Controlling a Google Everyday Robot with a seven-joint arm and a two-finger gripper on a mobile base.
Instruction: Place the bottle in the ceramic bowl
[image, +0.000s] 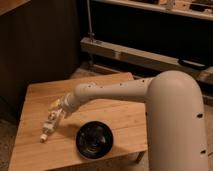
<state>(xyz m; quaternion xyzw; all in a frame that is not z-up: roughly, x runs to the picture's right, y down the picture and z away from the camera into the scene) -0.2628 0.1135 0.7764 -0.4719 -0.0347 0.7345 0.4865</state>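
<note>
the gripper (55, 118) is hanging over the wooden table (35, 97) and is open over the bottle (47, 131). the bottle is poking out below it, tilted, with its cap end low. the ceramic bowl (95, 140) is sitting on the table near the gripper, off to its right, apart from the bottle.

Gripper (58, 110) left of ceramic bowl (95, 141), blurred into bottle (46, 133); arm (172, 115) cut at bottom.

Ceramic bowl (94, 140) on wooden table (117, 114), gripper (58, 110) above
</note>
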